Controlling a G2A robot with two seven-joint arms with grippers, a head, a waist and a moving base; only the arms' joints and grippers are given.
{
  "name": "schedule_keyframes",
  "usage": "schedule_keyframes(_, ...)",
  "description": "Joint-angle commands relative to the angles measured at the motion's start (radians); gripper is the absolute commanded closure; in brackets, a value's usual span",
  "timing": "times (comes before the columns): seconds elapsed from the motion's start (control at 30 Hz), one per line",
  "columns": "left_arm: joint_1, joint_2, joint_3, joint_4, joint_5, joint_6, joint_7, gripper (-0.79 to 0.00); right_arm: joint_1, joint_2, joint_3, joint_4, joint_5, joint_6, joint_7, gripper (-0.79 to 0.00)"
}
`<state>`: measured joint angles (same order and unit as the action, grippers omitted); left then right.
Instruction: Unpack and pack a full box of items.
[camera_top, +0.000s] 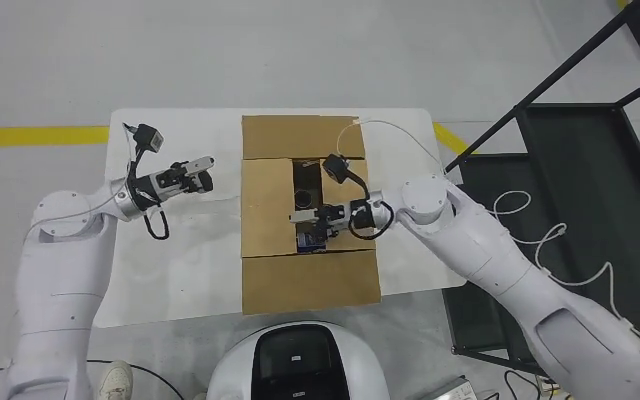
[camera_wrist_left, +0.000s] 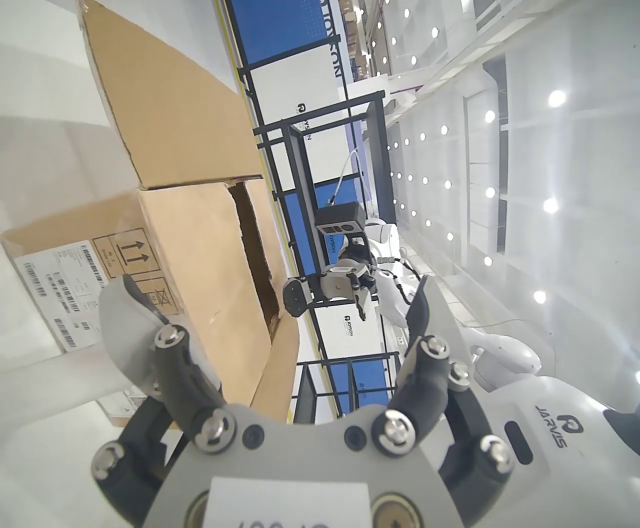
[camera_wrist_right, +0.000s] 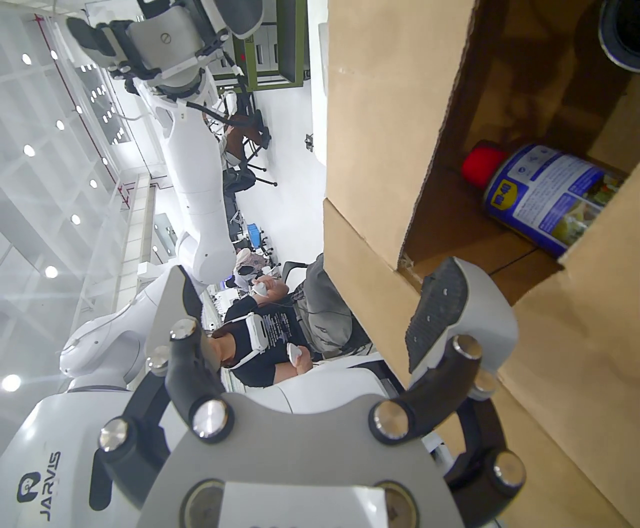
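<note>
Spanning the desk (camera_top: 170, 265) almost from its far edge to its near edge, one cardboard box (camera_top: 310, 282) sits at the middle with flaps folded flat on the far, left and near sides. A broad strip of bare white top lies left of the box; the strip on the right is narrower.

Over that left strip, just short of the left flap, hangs the left end effector (camera_wrist_left: 275, 300), its fingers spread wide with nothing between them. The right end effector (camera_wrist_right: 312, 280) sits over the box's dark opening, toward its left side; its fingers are also spread and hold nothing.

Two items can be counted inside. One blue spray can (camera_wrist_right: 545, 195) with a red cap lies on its side at the near end of the opening, close to the right end effector. One dark round thing (camera_top: 307, 185) is near the middle of the opening, too shadowed to tell what it is.

Grey floor surrounds the desk, crossed by a yellow line (camera_top: 50, 135) to the far left. One black metal rack (camera_top: 570, 150) stands just right of the desk.
</note>
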<state>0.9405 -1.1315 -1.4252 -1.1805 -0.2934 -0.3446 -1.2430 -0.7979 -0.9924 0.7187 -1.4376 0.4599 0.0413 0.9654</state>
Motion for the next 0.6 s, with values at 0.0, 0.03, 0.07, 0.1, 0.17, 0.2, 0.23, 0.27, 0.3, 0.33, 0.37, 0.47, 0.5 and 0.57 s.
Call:
schedule_keyframes(0.0, 0.005, 0.004, -0.010, 0.000, -0.018, -0.004, -0.016, -0.785, 0.022, -0.019, -0.031, 0.029, -0.006, 0.005, -0.016, -0.785)
schedule_keyframes(0.03, 0.009, 0.006, -0.013, -0.001, -0.039, -0.007, -0.031, -0.785, 0.030, -0.028, -0.044, 0.042, -0.006, 0.006, -0.020, -0.785)
schedule_keyframes(0.07, 0.012, 0.007, -0.017, 0.000, -0.057, -0.009, -0.045, -0.785, 0.038, -0.036, -0.056, 0.055, -0.007, 0.008, -0.023, -0.785)
schedule_keyframes(0.1, 0.014, 0.009, -0.022, 0.002, -0.067, -0.012, -0.053, -0.785, 0.045, -0.044, -0.069, 0.066, -0.010, 0.011, -0.027, -0.785)
schedule_keyframes(0.17, 0.017, 0.013, -0.028, 0.006, -0.081, -0.014, -0.060, -0.785, 0.057, -0.060, -0.092, 0.086, -0.015, 0.013, -0.032, -0.785)
schedule_keyframes(0.2, 0.018, 0.014, -0.029, 0.006, -0.087, -0.014, -0.064, -0.785, 0.064, -0.068, -0.103, 0.097, -0.017, 0.013, -0.030, -0.785)
schedule_keyframes(0.23, 0.018, 0.015, -0.031, 0.006, -0.091, -0.014, -0.065, -0.785, 0.071, -0.076, -0.114, 0.108, -0.019, 0.012, -0.026, -0.785)
schedule_keyframes(0.27, 0.019, 0.017, -0.032, 0.005, -0.094, -0.016, -0.067, -0.785, 0.078, -0.084, -0.124, 0.117, -0.024, 0.009, -0.025, -0.785)
schedule_keyframes(0.3, 0.020, 0.018, -0.032, 0.004, -0.100, -0.016, -0.070, -0.785, 0.086, -0.092, -0.134, 0.127, -0.029, 0.005, -0.026, -0.785)
schedule_keyframes(0.33, 0.021, 0.019, -0.032, 0.002, -0.106, -0.017, -0.072, -0.785, 0.093, -0.100, -0.141, 0.135, -0.033, 0.000, -0.026, -0.785)
schedule_keyframes(0.37, 0.022, 0.020, -0.032, 0.000, -0.110, -0.017, -0.074, -0.785, 0.100, -0.107, -0.148, 0.143, -0.034, -0.007, -0.024, -0.785)
schedule_keyframes(0.47, 0.026, 0.022, -0.028, -0.009, -0.129, -0.015, -0.082, -0.785, 0.119, -0.127, -0.161, 0.157, -0.029, -0.031, -0.009, -0.785)
schedule_keyframes(0.5, 0.027, 0.022, -0.026, -0.013, -0.141, -0.016, -0.086, -0.785, 0.124, -0.133, -0.164, 0.160, -0.026, -0.041, 0.000, -0.785)
schedule_keyframes(0.57, 0.031, 0.022, -0.026, -0.020, -0.174, -0.017, -0.098, -0.785, 0.131, -0.142, -0.164, 0.154, -0.008, -0.072, 0.024, -0.785)
